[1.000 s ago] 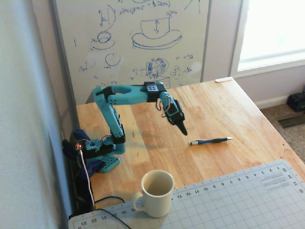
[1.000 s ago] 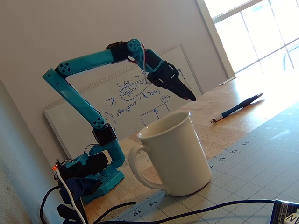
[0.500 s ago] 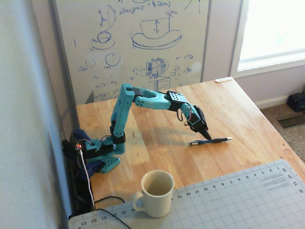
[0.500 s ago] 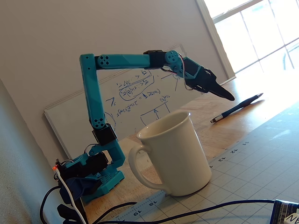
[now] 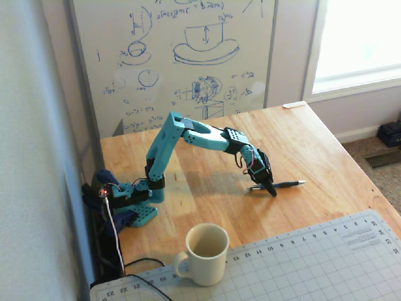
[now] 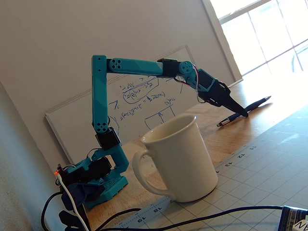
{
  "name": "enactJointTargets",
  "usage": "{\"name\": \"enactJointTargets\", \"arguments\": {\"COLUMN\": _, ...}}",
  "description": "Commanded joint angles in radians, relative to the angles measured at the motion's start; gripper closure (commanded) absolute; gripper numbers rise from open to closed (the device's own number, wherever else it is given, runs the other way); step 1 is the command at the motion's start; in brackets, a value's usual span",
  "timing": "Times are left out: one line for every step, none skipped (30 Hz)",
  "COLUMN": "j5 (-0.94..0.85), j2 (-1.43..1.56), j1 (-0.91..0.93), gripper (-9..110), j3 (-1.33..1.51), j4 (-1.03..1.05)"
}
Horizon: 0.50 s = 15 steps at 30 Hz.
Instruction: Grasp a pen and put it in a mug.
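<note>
On bare wood past the cutting mat (image 5: 301,263), well apart from the mug (image 5: 205,253): pen (image 5: 283,184), lying flat, silver tip away from the arm's side in the higher fixed view. Gripper (image 5: 271,190) down at the pen's near half, tips at or touching the barrel; open or clenched, cannot tell at this size. Probably light, stiff, smooth and prone to rolling. Best taken across the barrel near mid-length, squarely, so as not to swing or slip when lifted.
</note>
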Motion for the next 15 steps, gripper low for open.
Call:
{"name": "enactJointTargets", "arguments": {"j5": 0.008, "j2": 0.017, "j1": -0.003, "gripper": 84, "j3": -0.074, "j4": -0.018}}
{"name": "enactJointTargets", "arguments": {"j5": 0.008, "j2": 0.014, "j1": -0.003, "gripper": 85, "j3": -0.074, "j4": -0.018}}
{"name": "enactJointTargets", "arguments": {"j5": 0.008, "j2": 0.014, "j1": -0.003, "gripper": 87, "j3": -0.074, "j4": -0.018}}
{"name": "enactJointTargets", "arguments": {"j5": 0.008, "j2": 0.014, "j1": 0.000, "gripper": 89, "j3": -0.074, "j4": -0.018}}
{"name": "enactJointTargets", "arguments": {"j5": 0.008, "j2": 0.014, "j1": 0.002, "gripper": 92, "j3": -0.074, "j4": -0.018}}
{"name": "enactJointTargets", "arguments": {"j5": 0.006, "j2": 0.014, "j1": 0.003, "gripper": 94, "j3": -0.074, "j4": -0.018}}
{"name": "enactJointTargets", "arguments": {"j5": -0.002, "j2": 0.017, "j1": 0.003, "gripper": 97, "j3": -0.072, "j4": -0.018}}
{"name": "enactJointTargets", "arguments": {"j5": -0.003, "j2": 0.023, "j1": 0.003, "gripper": 99, "j3": -0.064, "j4": -0.018}}
{"name": "enactJointTargets", "arguments": {"j5": -0.005, "j2": 0.028, "j1": 0.002, "gripper": 100, "j3": -0.060, "j4": -0.018}}
{"name": "enactJointTargets", "arguments": {"j5": -0.005, "j2": 0.028, "j1": 0.002, "gripper": 102, "j3": -0.060, "j4": -0.018}}
{"name": "enactJointTargets", "arguments": {"j5": -0.006, "j2": 0.028, "j1": 0.002, "gripper": 102, "j3": -0.060, "j4": -0.018}}
{"name": "enactJointTargets", "arguments": {"j5": -0.006, "j2": 0.029, "j1": 0.002, "gripper": 102, "j3": -0.060, "j4": -0.018}}
{"name": "enactJointTargets", "arguments": {"j5": -0.006, "j2": 0.029, "j1": 0.005, "gripper": 101, "j3": -0.057, "j4": -0.018}}
{"name": "enactJointTargets", "arguments": {"j5": -0.006, "j2": 0.029, "j1": 0.006, "gripper": 101, "j3": -0.057, "j4": -0.018}}
{"name": "enactJointTargets", "arguments": {"j5": -0.006, "j2": 0.031, "j1": 0.006, "gripper": 101, "j3": -0.055, "j4": -0.018}}
